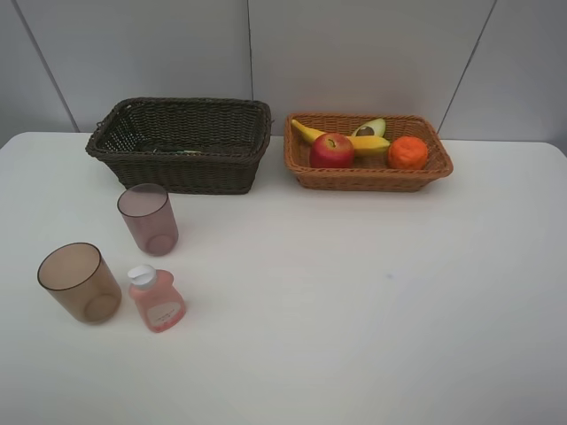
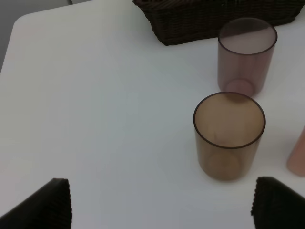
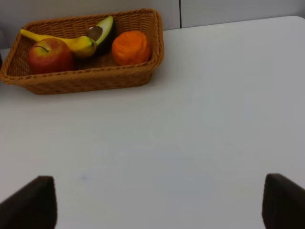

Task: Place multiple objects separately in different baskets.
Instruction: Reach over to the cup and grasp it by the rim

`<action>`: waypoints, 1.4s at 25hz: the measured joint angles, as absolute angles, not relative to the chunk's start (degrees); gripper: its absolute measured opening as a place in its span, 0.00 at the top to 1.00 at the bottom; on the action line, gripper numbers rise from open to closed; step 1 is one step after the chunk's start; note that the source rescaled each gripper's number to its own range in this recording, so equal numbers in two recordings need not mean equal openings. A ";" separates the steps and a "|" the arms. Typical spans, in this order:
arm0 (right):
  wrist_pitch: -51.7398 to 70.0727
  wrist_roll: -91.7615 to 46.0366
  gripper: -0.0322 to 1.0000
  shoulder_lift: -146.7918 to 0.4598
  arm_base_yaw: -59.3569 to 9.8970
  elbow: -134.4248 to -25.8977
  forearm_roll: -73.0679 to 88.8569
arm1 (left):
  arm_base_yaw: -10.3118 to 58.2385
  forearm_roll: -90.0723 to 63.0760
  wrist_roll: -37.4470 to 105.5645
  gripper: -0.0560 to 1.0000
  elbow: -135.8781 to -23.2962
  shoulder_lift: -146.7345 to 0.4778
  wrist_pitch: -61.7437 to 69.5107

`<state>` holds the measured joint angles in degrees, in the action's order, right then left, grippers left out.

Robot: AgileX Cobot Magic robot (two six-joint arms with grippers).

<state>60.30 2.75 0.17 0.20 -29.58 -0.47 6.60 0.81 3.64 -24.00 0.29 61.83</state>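
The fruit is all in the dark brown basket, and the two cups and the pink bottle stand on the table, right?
Not quite. The fruit lies in the light orange basket, not the dark brown basket, as the exterior high view shows. The two cups and the pink bottle do stand on the table.

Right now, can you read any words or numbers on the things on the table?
Pink bottle: it has a pale oval label on its front, but the print is too small and blurred to read.
Nothing else in view shows any words, numbers or signs.
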 joint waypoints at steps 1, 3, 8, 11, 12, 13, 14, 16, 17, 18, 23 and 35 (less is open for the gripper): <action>60.30 2.75 0.15 0.17 0.20 -29.58 -0.47 | 6.60 0.81 3.64 0.00 -24.00 0.29 61.83; 60.30 2.75 0.15 0.17 0.20 -29.58 -0.47 | 6.60 0.81 3.64 0.00 -24.00 0.29 61.83; 60.28 2.75 0.15 0.17 0.20 -29.58 -0.47 | 6.60 0.81 3.64 0.00 -24.00 0.29 61.83; 60.28 2.75 0.15 0.17 0.20 -29.58 -0.47 | 6.60 0.81 3.64 0.00 -24.00 0.29 61.83; 60.28 2.75 0.15 0.17 0.20 -29.58 -0.47 | 6.60 0.81 3.64 0.00 -24.00 0.29 61.83; 60.28 2.75 0.15 0.17 0.20 -29.58 -0.47 | 6.60 0.81 3.64 0.00 -24.00 0.29 61.83; 60.28 2.75 0.15 0.17 0.20 -29.58 -0.47 | 6.60 0.81 3.64 0.00 -24.00 0.29 61.83; 60.28 2.75 0.15 0.17 0.20 -29.58 -0.47 | 6.60 0.81 3.64 0.00 -24.00 0.29 61.83; 60.28 2.75 0.15 0.17 0.20 -29.58 -0.47 | 6.60 0.81 3.64 0.00 -24.00 0.29 61.83; 60.28 2.75 0.15 0.17 0.20 -29.58 -0.47 | 6.60 0.81 3.64 0.00 -24.00 0.29 61.83; 60.28 2.75 0.15 0.17 0.20 -29.58 -0.47 | 6.60 0.81 3.64 0.00 -24.00 0.29 61.83; 60.23 2.75 0.15 0.17 0.20 -29.58 -0.47 | 6.60 0.81 3.64 0.00 -25.55 -5.21 60.66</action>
